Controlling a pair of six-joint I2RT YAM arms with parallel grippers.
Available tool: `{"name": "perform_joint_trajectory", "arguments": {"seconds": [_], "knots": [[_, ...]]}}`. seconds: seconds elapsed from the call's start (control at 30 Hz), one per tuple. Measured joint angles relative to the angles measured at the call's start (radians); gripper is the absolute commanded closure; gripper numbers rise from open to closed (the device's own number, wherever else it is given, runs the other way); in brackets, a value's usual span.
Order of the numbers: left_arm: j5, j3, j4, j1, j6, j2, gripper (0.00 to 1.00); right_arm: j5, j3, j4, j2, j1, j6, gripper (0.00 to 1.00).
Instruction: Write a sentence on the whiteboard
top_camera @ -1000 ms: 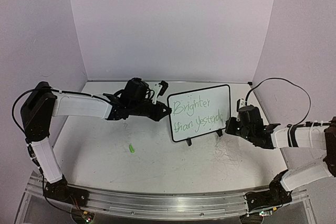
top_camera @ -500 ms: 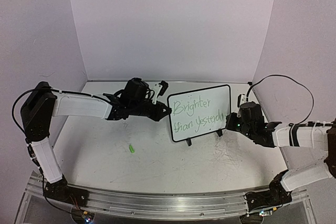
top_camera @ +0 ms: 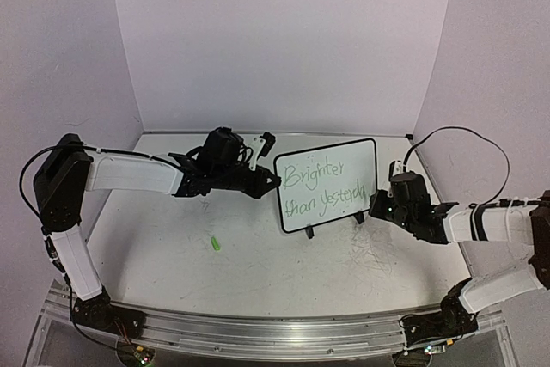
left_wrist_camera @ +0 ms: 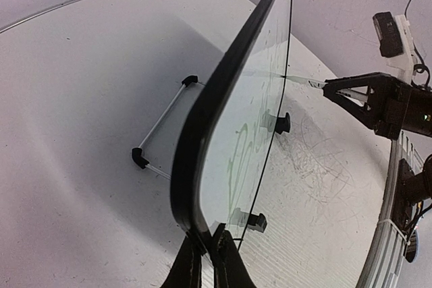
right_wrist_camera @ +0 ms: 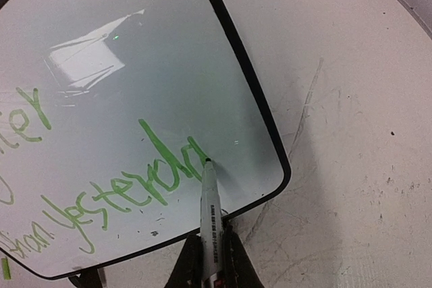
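Marker point(right_wrist_camera: 208, 214) tip is down on the glossy surface, right at the tail of the last green stroke, and the right gripper point(right_wrist_camera: 210, 260) has its two fingers closed tight round the barrel, the pen sticking straight out ahead of them. Around the tip runs the sentence point(right_wrist_camera: 128, 190): "Brighter" on the upper line, then "than" and a word that reads as "yesterd" with another letter forming on the lower line. So this looks like the final word, nearly done. The whiteboard point(top_camera: 348, 156) stands propped on its little feet just right of the middle of the table point(top_camera: 172, 247), leaning back a touch. The tip sits near its lower right corner, close to the black frame, so there's not much room left. I'd say the next move calls for small, tight strokes to the right with light, even pressure, finishing the word before the frame gets in the way. Over on the left edge, the left gripper point(left_wrist_camera: 206, 254) is pinched shut on the frame, bracing the board. That arm stands tall at its base on the left, forearm stretched level across to the board. The right arm comes in low from the right side, wrist angled up into the board face. A small green bit point(top_camera: 215, 244), maybe the cap, lies well apart on the near left.
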Motion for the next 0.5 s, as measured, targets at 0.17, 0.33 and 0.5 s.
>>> {"name": "perform_joint_trajectory", "arguments": {"seconds": [0.17, 0.33, 0.5], "knots": [[0.000, 0.000, 0.000, -0.001, 0.000, -0.001, 1.00, 0.002, 0.000, 0.001, 0.006, 0.000, 0.005, 1.00], [0.000, 0.000, 0.000, -0.001, 0.000, -0.002, 1.00, 0.005, 0.000, -0.001, 0.006, 0.000, 0.005, 1.00], [-0.001, 0.000, -0.001, -0.002, 0.010, -0.002, 1.00, -0.003, -0.010, -0.031, -0.055, 0.000, 0.004, 1.00]]}}
